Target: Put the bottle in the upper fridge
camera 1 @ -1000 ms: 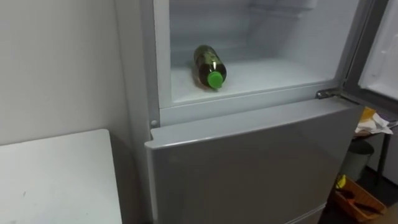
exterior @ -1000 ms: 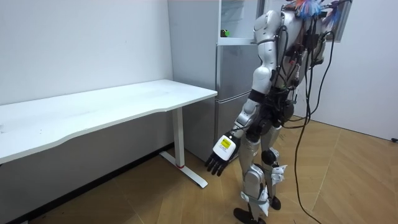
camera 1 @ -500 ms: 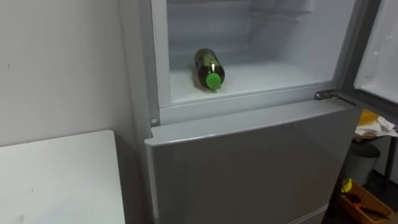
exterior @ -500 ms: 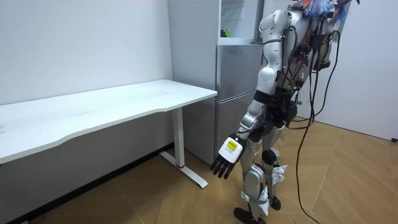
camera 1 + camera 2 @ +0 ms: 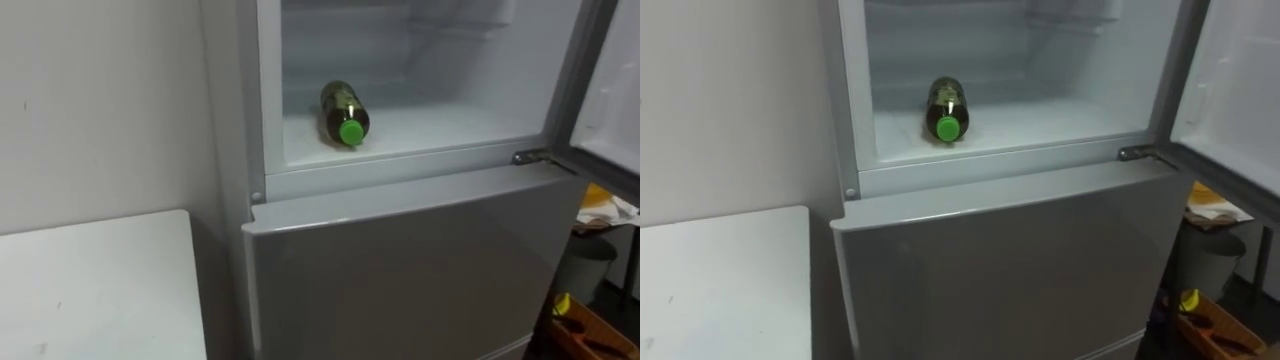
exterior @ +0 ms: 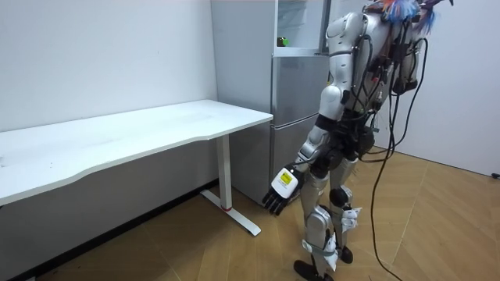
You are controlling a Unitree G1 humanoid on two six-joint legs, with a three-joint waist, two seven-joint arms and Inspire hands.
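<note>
The bottle [image 5: 344, 112] is lying on its side on the floor of the upper fridge compartment [image 5: 450, 128], near the compartment's left wall, its green cap [image 5: 351, 131] pointing out toward the front edge. The upper door [image 5: 612, 90] is standing open at the right, while the lower door [image 5: 400, 260] is sitting closed. In the room view the robot is standing upright before the fridge [image 6: 291, 94], beside the end of the white desk [image 6: 117, 136]. Its left robot hand [image 6: 279, 193] is hanging by its thigh, fingers relaxed and holding nothing.
</note>
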